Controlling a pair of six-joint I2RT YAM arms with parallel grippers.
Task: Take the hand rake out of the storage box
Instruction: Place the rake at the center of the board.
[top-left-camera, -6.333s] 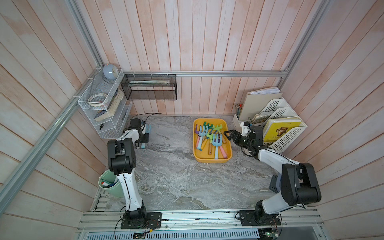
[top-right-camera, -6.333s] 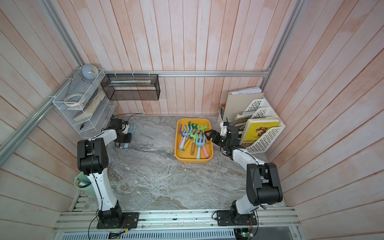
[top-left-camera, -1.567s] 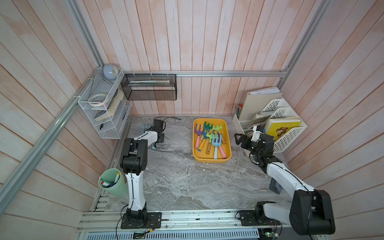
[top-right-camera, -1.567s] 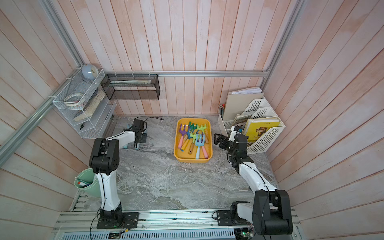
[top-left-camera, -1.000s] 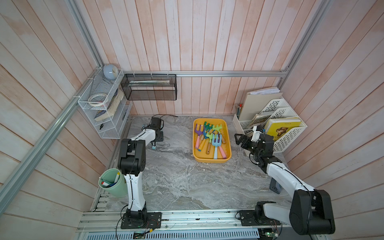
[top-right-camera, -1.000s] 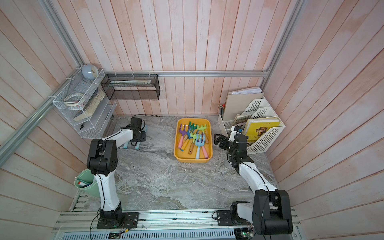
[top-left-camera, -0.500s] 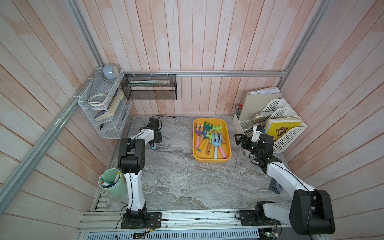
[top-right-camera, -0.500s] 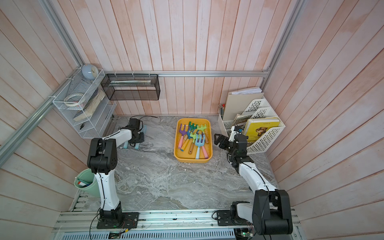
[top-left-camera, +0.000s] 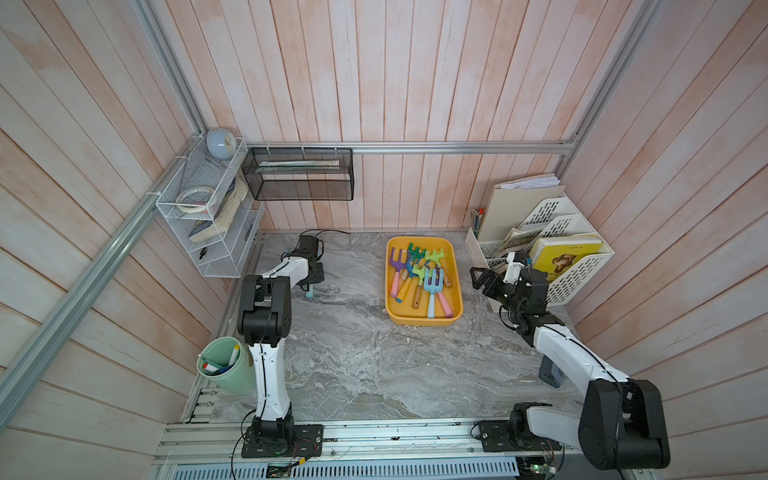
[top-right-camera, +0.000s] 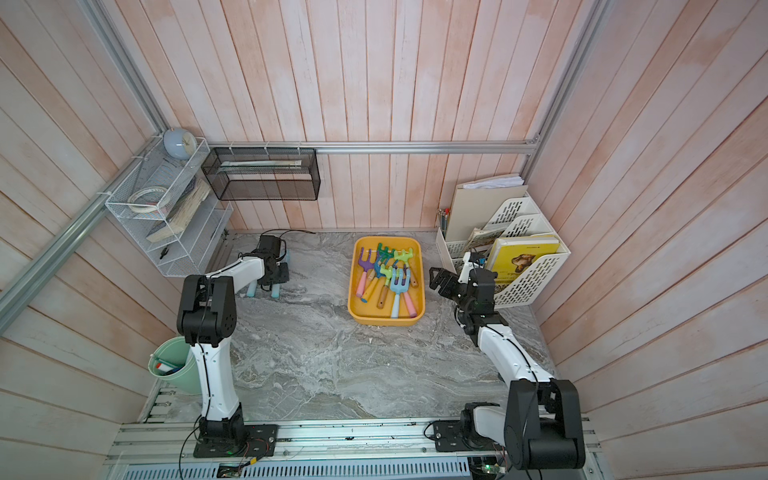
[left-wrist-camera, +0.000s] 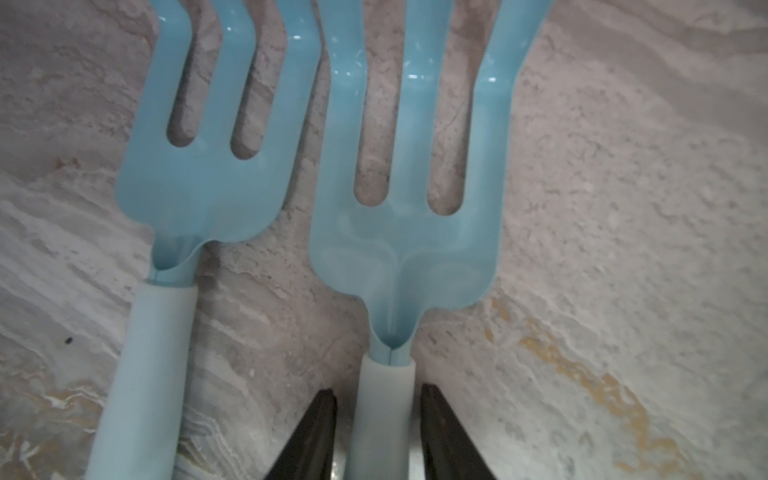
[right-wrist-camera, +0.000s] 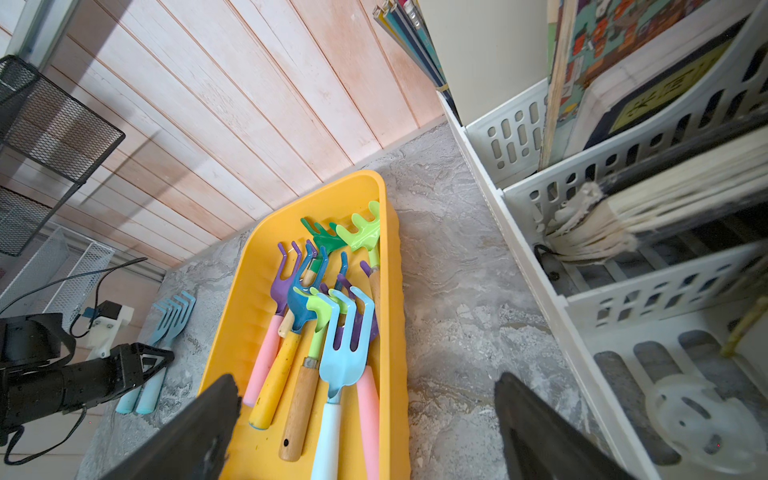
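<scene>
The tray is yellow. The rakes in the tray have purple, green, lime and blue heads on pink, yellow, white and bare-wood handles. The two rakes outside the tray are pale blue. The tabletop under the tray is grey, marble-veined; the rack beside it is white.

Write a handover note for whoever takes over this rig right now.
Left pincer: slightly open, straddling a blue rake's handle on the table, gaps both sides.
Right pincer: wide open, empty, beside the box.
Done: that one and a second blue rake lie side by side outside the box.
Left: several rakes in the box to take out.
</scene>
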